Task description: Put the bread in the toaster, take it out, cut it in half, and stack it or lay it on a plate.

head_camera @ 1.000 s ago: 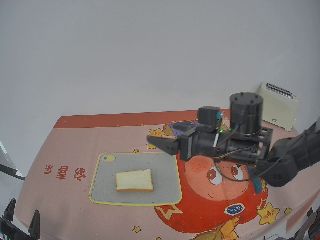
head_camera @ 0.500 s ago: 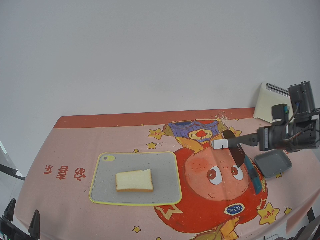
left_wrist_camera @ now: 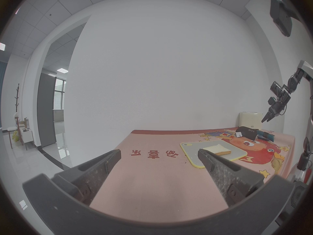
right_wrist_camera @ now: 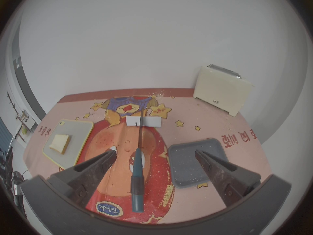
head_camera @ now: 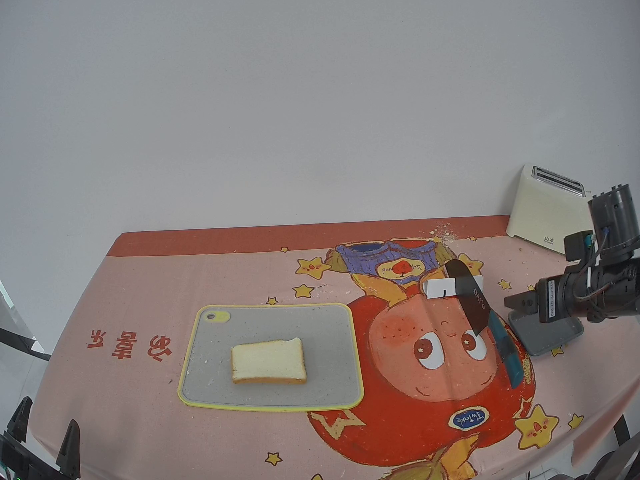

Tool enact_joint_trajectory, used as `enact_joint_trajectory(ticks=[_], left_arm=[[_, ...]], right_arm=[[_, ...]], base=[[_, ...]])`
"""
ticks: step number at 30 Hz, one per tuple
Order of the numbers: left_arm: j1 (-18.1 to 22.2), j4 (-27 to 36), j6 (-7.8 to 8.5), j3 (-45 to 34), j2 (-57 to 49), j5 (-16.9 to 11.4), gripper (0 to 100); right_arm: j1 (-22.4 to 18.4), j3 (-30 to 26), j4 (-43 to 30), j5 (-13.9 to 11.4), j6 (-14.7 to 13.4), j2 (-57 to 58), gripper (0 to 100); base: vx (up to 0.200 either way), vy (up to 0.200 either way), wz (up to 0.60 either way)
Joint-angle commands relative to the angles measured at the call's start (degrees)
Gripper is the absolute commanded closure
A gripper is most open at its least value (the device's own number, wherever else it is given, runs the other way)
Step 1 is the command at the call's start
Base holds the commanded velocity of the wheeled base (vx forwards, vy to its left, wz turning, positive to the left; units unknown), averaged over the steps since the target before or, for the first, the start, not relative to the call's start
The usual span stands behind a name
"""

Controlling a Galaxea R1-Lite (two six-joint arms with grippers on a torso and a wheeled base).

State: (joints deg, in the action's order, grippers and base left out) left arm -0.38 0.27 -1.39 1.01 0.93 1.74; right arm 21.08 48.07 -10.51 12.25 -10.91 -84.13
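Bright, even indoor light, ceiling panel lights (left_wrist_camera: 62,70) glowing (seen from the left wrist), soft faint shadow beneath the bread slice (head_camera: 269,361), wrist views bowed outward, corners darkly vignetted

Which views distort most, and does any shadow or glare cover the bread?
Both wrist views: strong fisheye, dark rounded borders. Head view: milder, the table edge curves slightly; the bread is evenly lit, with no shadow or glare on it.

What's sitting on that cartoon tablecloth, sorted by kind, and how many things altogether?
Bread slice: 1
Cutting board: 1
Knife: 1
White knife rest: 1
Grey plate: 1
Toaster: 1
Total: 6
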Motion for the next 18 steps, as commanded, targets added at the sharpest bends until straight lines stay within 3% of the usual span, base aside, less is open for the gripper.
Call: enact_joint_trajectory(ticks=[1, 10, 18], left_arm=[[0.0, 0.0, -0.02, -1.0, -0.5, 0.0, 0], [0.0, 0.0, -0.02, -1.0, -0.5, 0.0, 0], [0.0, 0.0, -0.02, -1.0, -0.5, 0.0, 0]], right_arm=[[2.7, -0.6, 0.4, 0.1, 0.0, -5.3, 0], [3.8, -2.7, 5.8, -0.3, -0.1, -11.8, 0], [3.4, -3.2, 6.1, -0.9, -1.2, -13.9, 0]], base=[[0.000, 0.000, 0.00], [0.000, 0.000, 0.00], [0.000, 0.000, 0.00]])
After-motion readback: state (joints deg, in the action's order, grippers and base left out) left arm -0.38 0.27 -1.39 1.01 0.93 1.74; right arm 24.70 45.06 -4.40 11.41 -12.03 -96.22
